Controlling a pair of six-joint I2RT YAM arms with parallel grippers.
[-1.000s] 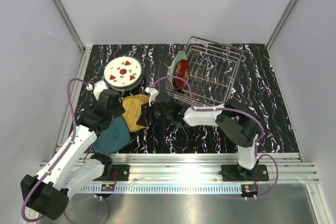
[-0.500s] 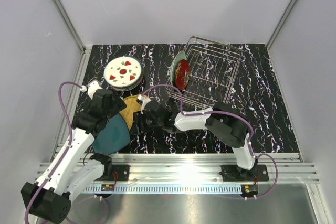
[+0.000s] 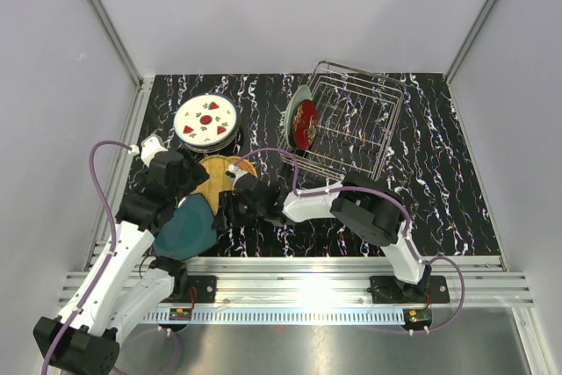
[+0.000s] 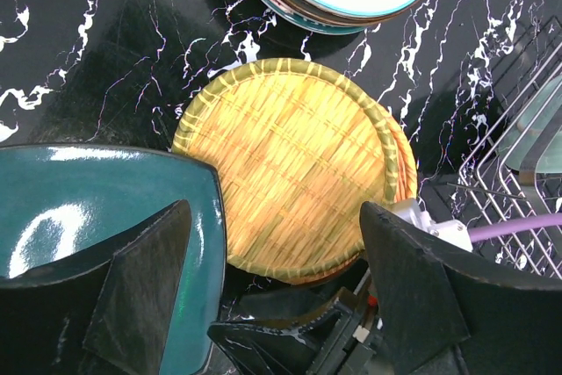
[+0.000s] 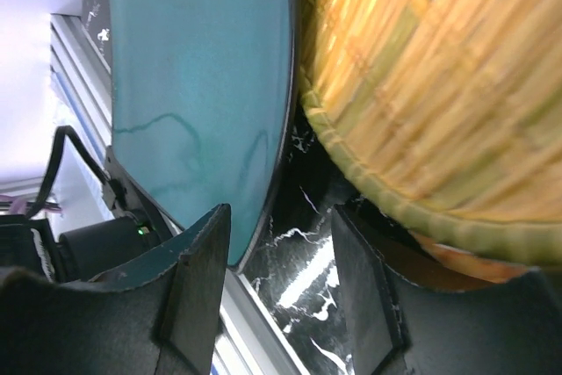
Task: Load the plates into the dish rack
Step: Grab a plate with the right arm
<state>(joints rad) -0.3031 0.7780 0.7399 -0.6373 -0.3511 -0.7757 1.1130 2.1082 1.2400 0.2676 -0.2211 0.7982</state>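
Right hand [image 5: 277,217], fingers apart, straddles the rim of the dark teal plate [image 5: 193,85], seemingly to lift it; left hand [image 4: 274,208] hangs spread above the orange-tan plate [image 4: 299,155].

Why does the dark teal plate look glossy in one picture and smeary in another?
Left wrist view: the light overhead leaves white glare patches on the teal plate, while the woven plate looks sharp and matte. Right wrist view: the lens sits very close, so the woven plate goes soft and out of focus, while streaky reflections smear the teal plate. Top external view: everything is sharp, with bright glare on the metal rail.
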